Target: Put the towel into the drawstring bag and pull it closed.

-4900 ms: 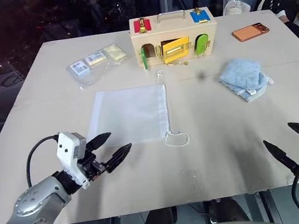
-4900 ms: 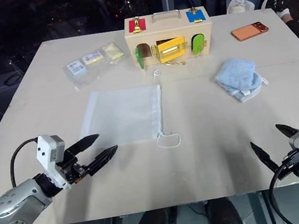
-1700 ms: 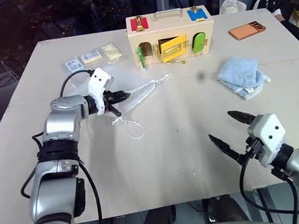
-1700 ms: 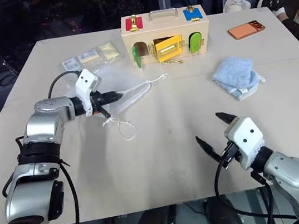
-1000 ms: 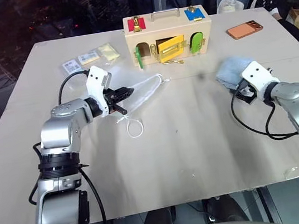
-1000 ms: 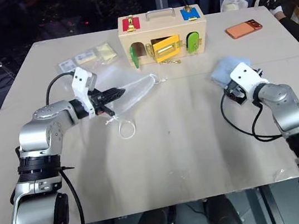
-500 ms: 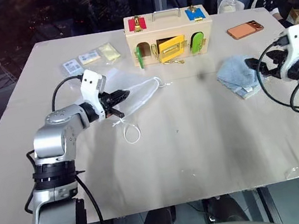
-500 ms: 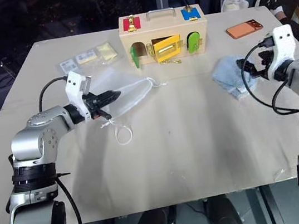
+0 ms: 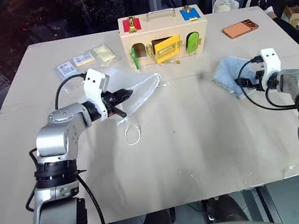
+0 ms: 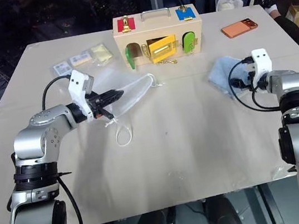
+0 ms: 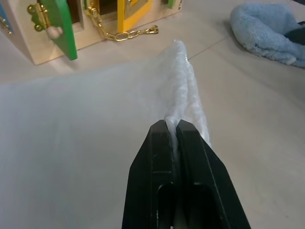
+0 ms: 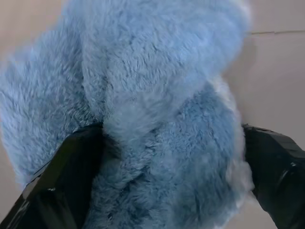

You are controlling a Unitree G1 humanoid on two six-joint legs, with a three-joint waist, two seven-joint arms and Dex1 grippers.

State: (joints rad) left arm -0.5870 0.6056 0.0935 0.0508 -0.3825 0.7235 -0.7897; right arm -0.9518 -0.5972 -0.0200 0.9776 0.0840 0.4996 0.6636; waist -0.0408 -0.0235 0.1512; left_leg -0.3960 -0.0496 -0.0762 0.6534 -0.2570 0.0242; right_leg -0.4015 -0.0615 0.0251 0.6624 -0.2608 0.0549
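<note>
The right tool had swung back onto the towel on the surface, fingers wide astride it but not yet gripping, while the left tool stayed pinched on the drawstring bag mouth, awaiting loading.

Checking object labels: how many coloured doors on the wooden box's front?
3 on the wooden box: green door at its left, yellow door ajar mid-front, green door at right. Other sides hidden.

Towel: we see its edges cropped in the right wrist view | card packets, far left: print too small to read | phone: details unclear
</note>
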